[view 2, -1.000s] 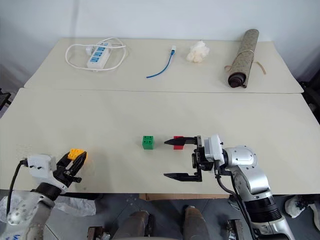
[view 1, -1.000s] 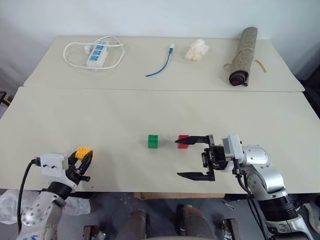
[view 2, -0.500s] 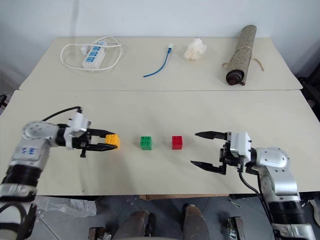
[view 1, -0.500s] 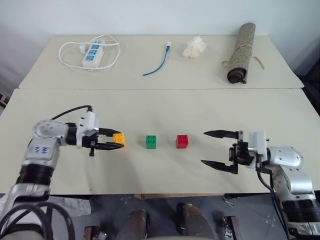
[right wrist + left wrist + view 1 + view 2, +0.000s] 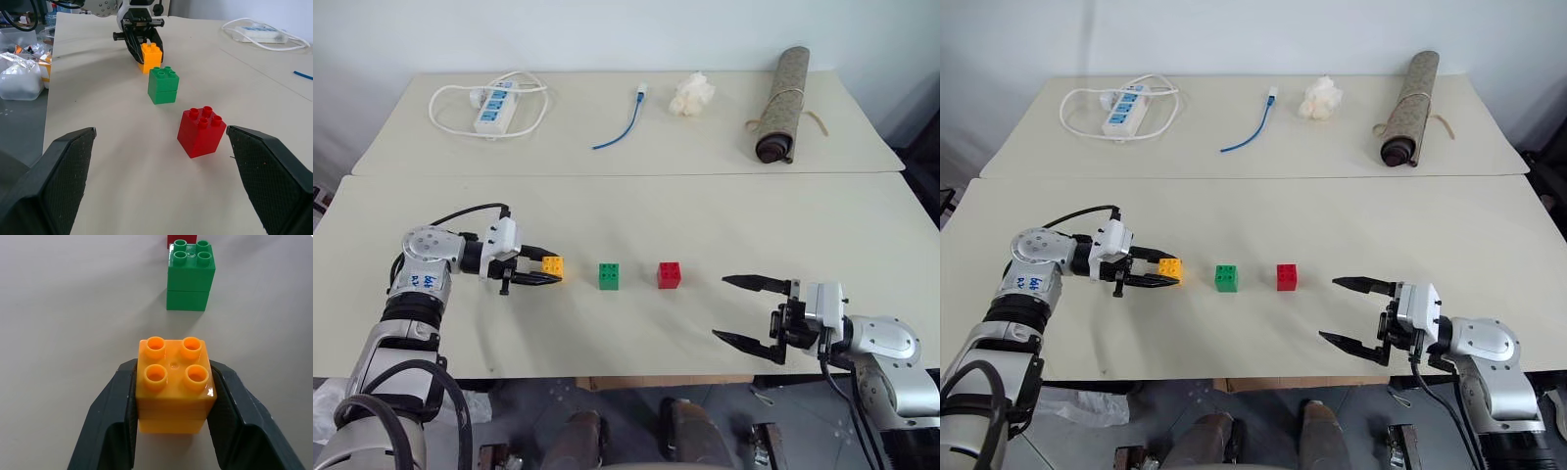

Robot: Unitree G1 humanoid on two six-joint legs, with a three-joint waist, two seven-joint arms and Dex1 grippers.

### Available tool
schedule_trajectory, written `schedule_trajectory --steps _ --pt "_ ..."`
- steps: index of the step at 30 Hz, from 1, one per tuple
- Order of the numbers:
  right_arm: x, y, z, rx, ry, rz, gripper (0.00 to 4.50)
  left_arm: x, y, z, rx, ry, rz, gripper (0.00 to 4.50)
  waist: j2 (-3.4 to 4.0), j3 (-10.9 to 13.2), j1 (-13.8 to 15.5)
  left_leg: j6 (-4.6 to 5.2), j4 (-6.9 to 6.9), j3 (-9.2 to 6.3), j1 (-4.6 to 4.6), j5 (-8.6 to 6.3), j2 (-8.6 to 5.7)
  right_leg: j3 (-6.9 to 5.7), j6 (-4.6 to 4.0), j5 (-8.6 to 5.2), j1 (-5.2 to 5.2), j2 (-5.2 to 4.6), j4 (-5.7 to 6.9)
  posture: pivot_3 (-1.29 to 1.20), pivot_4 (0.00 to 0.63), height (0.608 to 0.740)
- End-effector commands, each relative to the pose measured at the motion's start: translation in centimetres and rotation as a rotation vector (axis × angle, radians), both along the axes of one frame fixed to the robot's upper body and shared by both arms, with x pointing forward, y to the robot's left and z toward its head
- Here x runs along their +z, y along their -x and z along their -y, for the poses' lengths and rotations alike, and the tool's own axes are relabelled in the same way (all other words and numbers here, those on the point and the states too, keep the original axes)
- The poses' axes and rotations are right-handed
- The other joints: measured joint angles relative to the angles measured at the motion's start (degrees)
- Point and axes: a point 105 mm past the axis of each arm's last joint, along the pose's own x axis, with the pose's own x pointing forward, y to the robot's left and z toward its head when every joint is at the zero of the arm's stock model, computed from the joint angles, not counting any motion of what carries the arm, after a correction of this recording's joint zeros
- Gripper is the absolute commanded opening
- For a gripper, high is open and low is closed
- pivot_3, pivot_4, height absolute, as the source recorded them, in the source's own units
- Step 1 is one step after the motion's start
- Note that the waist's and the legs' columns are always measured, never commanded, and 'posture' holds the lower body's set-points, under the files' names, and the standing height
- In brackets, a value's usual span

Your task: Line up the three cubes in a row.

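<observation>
The right gripper (image 5: 1363, 312), wide open and empty, has been pulled back from the red cube (image 5: 1287, 276). The orange cube (image 5: 1170, 268) has been carried beside the green cube (image 5: 1226, 278), still pinched by the left gripper (image 5: 1157, 268), so the row looks basically done.

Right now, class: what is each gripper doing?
Left gripper: closed on the orange-yellow studded plastic brick, on the table.
Right gripper: open, holding nothing.

Silver-grey metal arms with white wrist blocks

Each gripper (image 5: 540, 271) (image 5: 736, 310) has two black tapered fingers; a black cable loops behind the left wrist, blue markings farther back.
</observation>
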Motion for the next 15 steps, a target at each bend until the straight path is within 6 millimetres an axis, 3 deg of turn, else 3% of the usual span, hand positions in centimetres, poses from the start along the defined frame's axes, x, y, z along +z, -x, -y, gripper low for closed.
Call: schedule_trajectory --steps 1,6,10,12,15 --pt "0.9 -0.1 -0.5 0.031 -0.012 0.047 4.50 0.3 0.9 0.2 -0.083 0.015 -0.056 2.72 -0.01 0.01 0.00 0.00 0.00 0.00 0.00 0.00 0.00 0.00 0.00 0.00 0.00 0.00 0.00 0.00 0.150 0.740" --pt "2.4 -0.7 -1.7 0.107 -0.053 0.095 4.50 3.5 2.5 -2.2 -0.002 0.111 0.064 4.25 -0.06 0.04 -0.80 -0.06 0.00 0.02 -0.01 -0.03 0.16 0.10 -0.01 0.00 -0.05 -0.13 -0.01 0.00 0.150 0.740" --pt "3.8 -1.2 -2.3 0.138 -0.106 0.130 4.50 4.2 5.1 -5.0 0.137 0.177 0.064 4.25 -0.04 0.05 -1.43 -0.21 -0.09 -0.11 -0.01 -0.03 0.30 0.24 -0.15 -0.08 -0.11 -0.14 0.00 0.00 0.150 0.740" --pt "4.1 -1.4 -2.9 0.181 -0.095 0.134 4.50 4.1 6.8 -7.2 0.256 0.189 0.112 4.25 -0.02 0.05 -1.80 -0.23 -0.09 -0.16 -0.01 -0.03 0.30 0.30 -0.17 -0.09 -0.08 -0.17 -0.03 0.00 0.150 0.740" --pt "4.1 -1.4 -3.0 0.242 -0.051 0.114 4.50 4.1 8.6 -8.7 0.386 0.159 0.235 4.25 -0.05 0.09 -1.56 -0.23 -0.14 -0.16 0.03 -0.03 0.32 0.41 -0.20 -0.11 -0.06 -0.17 -0.06 0.00 0.150 0.740"
